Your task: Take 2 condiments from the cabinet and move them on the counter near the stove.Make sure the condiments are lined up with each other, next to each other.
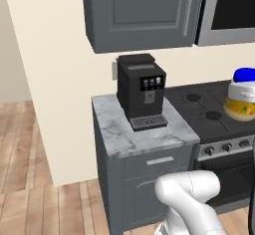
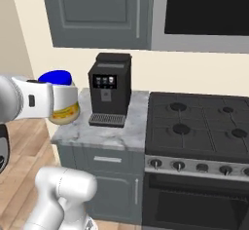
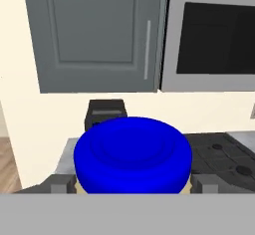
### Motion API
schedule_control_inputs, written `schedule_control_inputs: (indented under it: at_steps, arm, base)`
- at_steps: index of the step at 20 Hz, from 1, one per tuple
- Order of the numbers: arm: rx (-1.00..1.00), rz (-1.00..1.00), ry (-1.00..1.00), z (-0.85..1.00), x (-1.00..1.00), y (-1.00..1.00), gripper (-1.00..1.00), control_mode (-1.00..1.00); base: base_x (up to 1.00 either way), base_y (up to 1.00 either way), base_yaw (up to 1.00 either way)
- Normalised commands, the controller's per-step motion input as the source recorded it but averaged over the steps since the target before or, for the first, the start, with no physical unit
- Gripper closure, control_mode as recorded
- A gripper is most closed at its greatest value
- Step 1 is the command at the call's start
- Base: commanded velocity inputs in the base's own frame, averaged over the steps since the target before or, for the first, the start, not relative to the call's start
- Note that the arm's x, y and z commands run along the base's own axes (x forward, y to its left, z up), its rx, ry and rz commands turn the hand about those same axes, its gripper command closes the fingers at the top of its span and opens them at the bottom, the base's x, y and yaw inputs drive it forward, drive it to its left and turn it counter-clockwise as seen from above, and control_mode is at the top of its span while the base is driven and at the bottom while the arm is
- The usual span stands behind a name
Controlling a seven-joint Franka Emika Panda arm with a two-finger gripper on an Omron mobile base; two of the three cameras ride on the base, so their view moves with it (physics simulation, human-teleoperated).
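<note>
The tool (image 3: 133, 183) is clamped on the yellow jar (image 1: 241, 102) with the blue lid (image 3: 133, 155), its two fingers (image 3: 58, 184) pressed against opposite sides of the jar just below the lid. The jar is held upright in the air, above the floor in front of the desk (image 2: 104, 135) and off its front left corner, as the right base view shows it. It does not touch anything but the fingers.

A black coffee machine (image 2: 109, 89) takes up the middle and back of the desk, and the stove (image 2: 202, 126) adjoins the desk's right edge. The cabinet (image 1: 142, 12) door above is shut.

The free marble is narrow: a strip along the front edge and a strip at each side of the machine. The jar is wide, so the main risk is that it clips the machine on the way in, or is set too near the front edge and tips off when let go. A jar placed in the middle of the front strip could also leave no room for a second condiment beside it. The brown bottle cannot be seen here; it is probably behind the shut door, which would need opening.
</note>
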Motion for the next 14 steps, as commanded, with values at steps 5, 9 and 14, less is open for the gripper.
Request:
schedule_control_inputs:
  at_steps: [5, 9, 14]
  arm:
    - [0.0, 0.0, 0.0, 0.0, 0.0, 0.0, 1.0, 1.0]
    - [0.0, 0.0, 0.0, 0.0, 0.0, 0.0, 1.0, 1.0]
    - [0.0, 0.0, 0.0, 0.0, 0.0, 0.0, 1.0, 1.0]
  base:
    - [0.52, 0.18, -0.08]
    - [0.42, 0.0, -0.07]
    - [0.36, 0.0, -0.08]
